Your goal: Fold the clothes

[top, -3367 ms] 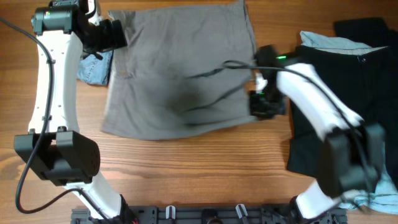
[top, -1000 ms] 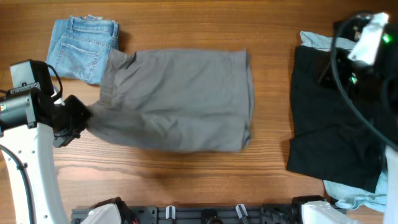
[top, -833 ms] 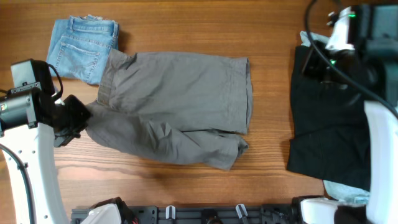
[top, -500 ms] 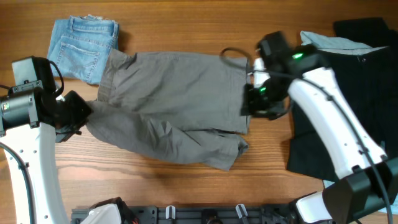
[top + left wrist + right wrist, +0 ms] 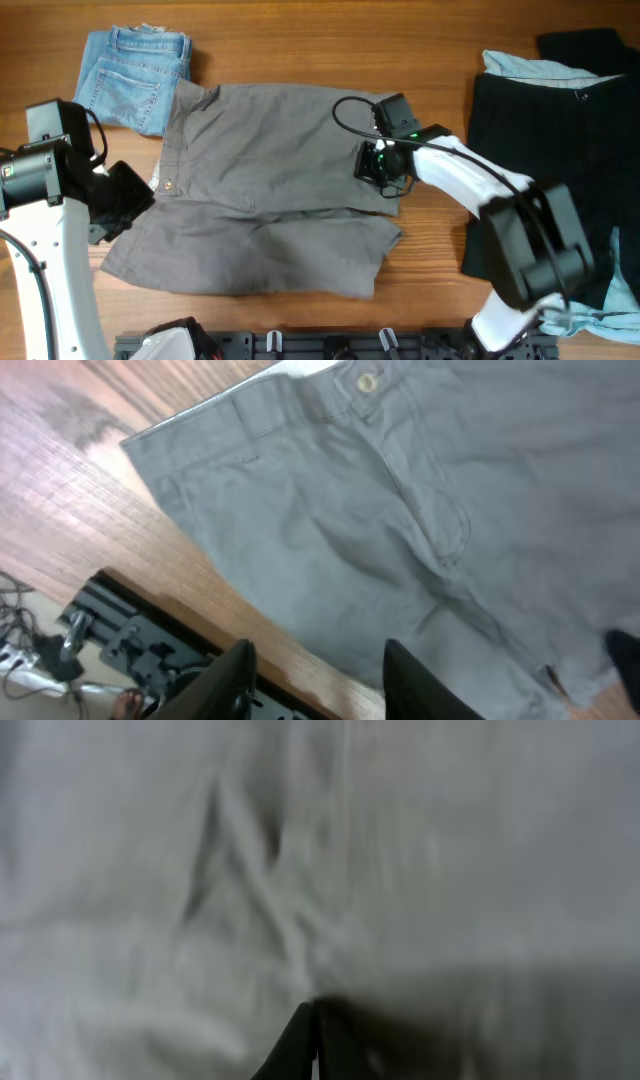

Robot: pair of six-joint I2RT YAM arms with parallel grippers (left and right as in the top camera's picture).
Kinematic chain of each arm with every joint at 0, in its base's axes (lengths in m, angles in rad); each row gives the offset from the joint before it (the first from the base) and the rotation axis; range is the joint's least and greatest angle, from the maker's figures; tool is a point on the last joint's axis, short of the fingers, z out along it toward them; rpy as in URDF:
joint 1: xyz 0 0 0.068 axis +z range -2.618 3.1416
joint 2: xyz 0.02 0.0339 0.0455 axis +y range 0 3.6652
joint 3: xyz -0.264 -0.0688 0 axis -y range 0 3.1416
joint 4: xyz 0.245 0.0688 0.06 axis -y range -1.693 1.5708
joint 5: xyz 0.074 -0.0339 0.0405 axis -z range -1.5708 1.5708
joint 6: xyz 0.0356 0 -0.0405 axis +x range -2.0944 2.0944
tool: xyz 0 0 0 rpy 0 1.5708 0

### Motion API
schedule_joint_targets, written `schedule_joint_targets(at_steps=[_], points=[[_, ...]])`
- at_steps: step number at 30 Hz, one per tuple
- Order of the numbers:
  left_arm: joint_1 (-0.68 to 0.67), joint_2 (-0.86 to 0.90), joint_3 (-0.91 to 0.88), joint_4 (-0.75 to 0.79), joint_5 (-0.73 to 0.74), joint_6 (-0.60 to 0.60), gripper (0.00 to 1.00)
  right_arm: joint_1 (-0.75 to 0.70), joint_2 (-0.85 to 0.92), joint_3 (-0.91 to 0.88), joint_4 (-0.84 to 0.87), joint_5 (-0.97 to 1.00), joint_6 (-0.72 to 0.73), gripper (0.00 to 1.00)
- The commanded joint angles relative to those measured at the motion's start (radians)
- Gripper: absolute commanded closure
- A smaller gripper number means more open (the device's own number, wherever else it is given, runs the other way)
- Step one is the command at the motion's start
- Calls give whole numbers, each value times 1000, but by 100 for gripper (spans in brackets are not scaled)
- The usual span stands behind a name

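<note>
At table (image 5: 300, 40) centre the grey shorts (image 5: 270, 190) lie flat, long axis running left to right, waistband leftward and legs rightward. The left gripper (image 5: 318, 685) hangs over the waistband corner, jaws partly apart and empty. The right gripper (image 5: 376, 167) is closed, tips on the far leg's hem.

The buttoned shorts (image 5: 270, 190) lie spread mid-table (image 5: 300, 320). Denim shorts (image 5: 135, 75) touch their rear-left corner. Another pair of shorts (image 5: 540, 180) lies to their right.
</note>
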Motion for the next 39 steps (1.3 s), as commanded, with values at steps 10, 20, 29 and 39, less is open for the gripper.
schedule_joint_targets(at_steps=[10, 20, 29, 39], points=[[-124, 5, 14, 326, 269, 87, 36, -372, 332, 282, 586, -141, 59, 96], [-348, 224, 14, 545, 269, 263, 55, -445, 101, 664, -120, -330, -435, 73], [-444, 509, 14, 666, 314, 409, 81, -439, -243, 664, -612, -194, -535, 69], [-650, 811, 14, 786, 391, 570, 93, -439, -378, 655, -733, -127, -481, 69]])
